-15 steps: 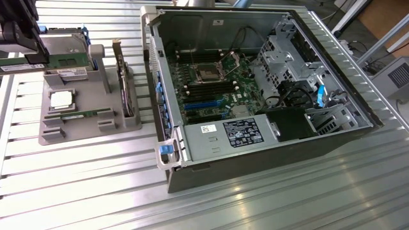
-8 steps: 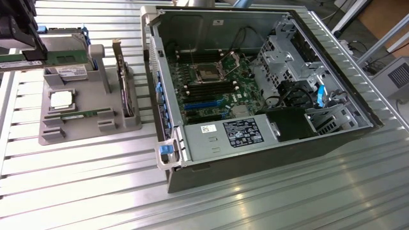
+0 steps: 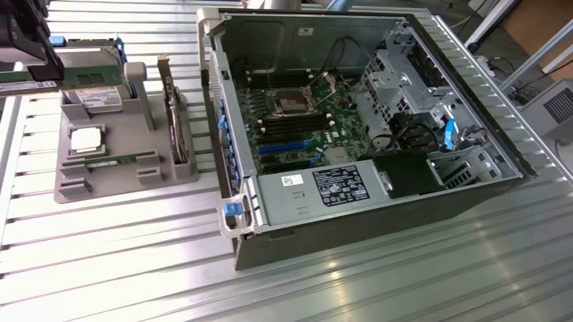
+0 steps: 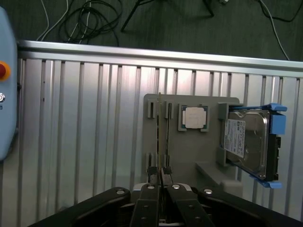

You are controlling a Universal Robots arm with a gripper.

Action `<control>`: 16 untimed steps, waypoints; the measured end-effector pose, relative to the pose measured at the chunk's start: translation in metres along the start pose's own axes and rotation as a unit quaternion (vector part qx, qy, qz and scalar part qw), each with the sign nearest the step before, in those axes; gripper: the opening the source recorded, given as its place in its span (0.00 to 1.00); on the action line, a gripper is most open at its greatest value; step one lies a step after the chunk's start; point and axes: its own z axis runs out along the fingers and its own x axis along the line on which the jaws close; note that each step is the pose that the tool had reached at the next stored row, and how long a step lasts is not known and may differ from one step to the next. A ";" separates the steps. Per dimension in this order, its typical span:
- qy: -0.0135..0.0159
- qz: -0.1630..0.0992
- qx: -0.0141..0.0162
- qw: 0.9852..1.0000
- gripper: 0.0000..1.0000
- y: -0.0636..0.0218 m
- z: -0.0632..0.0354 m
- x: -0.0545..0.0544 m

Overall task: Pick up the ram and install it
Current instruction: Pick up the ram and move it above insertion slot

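Firstly, item one: gripper (image 3: 40, 70), dark, high at the exterior view's left. Its fingers (image 4: 150, 198) were pinched narrow on the ram (image 3: 82, 74), a green stick held level above the far end of the grey holder (image 3: 117, 181). In the wrist view the ram (image 4: 161, 137) appeared edge-on, a thin line running out from the gripper (image 4: 162, 177) across the holder (image 4: 189, 151).

Item two: holder contents.
- CPU chip (image 3: 85, 139) in its square recess.
- Hard drive (image 3: 96, 99) leaning in blue brackets.
- Expansion card (image 3: 172, 114) upright along the edge nearest the case.
- Another green stick (image 3: 112, 161) lying in a slot.

Item three: computer case (image 3: 211, 80), open-topped, just beside the holder. Its grey rim stood between the ram and the motherboard (image 3: 304, 127).

Item four: slatted metal table (image 3: 117, 255), with bare room in front of the holder and the case.
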 end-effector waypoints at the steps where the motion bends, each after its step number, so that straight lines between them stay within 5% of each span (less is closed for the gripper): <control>1: 0.000 0.000 0.000 1.000 0.12 0.0000 -0.0009 0.000; 16: 0.000 0.000 0.000 1.000 0.12 0.0004 -0.0116 0.000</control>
